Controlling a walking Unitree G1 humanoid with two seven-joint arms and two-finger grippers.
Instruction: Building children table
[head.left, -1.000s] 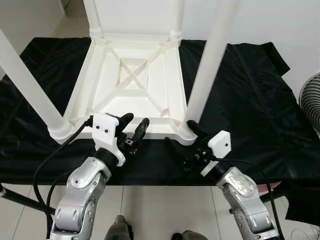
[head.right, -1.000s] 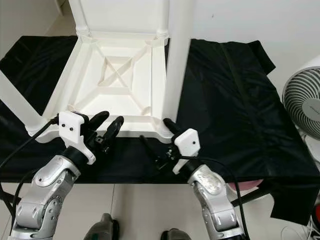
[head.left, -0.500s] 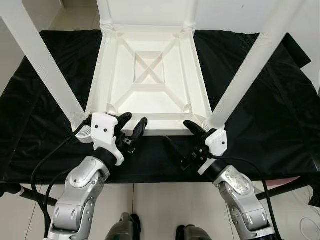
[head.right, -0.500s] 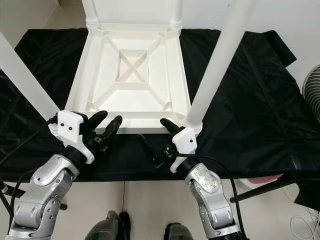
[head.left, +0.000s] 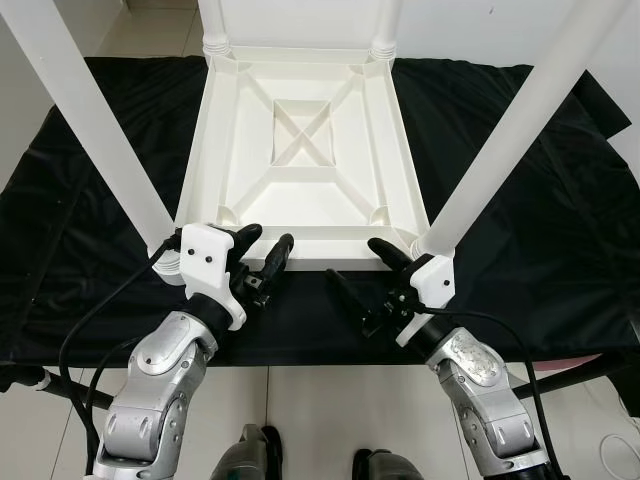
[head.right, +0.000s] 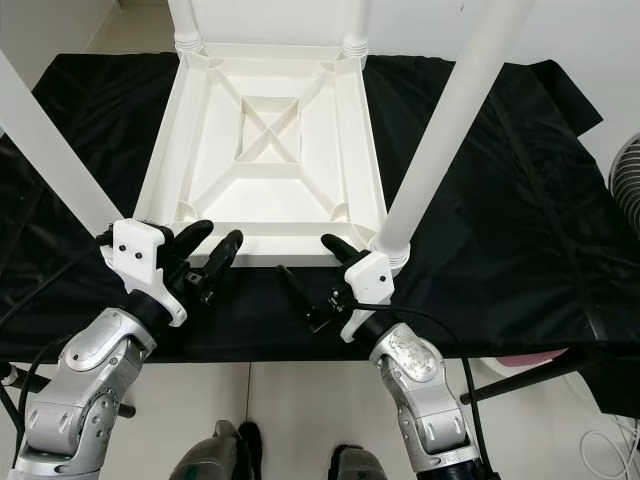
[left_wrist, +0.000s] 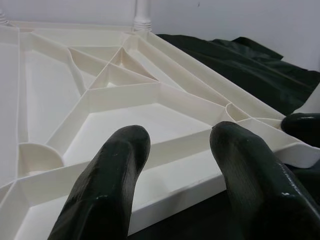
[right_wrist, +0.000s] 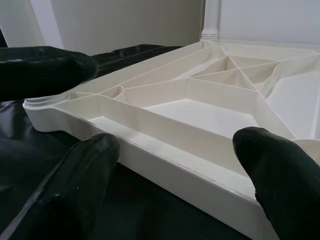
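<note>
Jaws wide on both; we hold left gripper (head.left: 263, 257) and right gripper (head.left: 365, 275) just before the near rim of the upturned table (head.left: 310, 140), which rests legs-up on the black cloth (head.left: 520, 220), presumably to grasp that rim.

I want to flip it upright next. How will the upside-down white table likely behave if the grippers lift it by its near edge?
The white table looks like thin ribbed moulded plastic, so probably stiff and light for its size. Its four long legs stick up, so it may feel top-heavy and swing. The smooth rim could slip between the open left gripper and right gripper.
</note>
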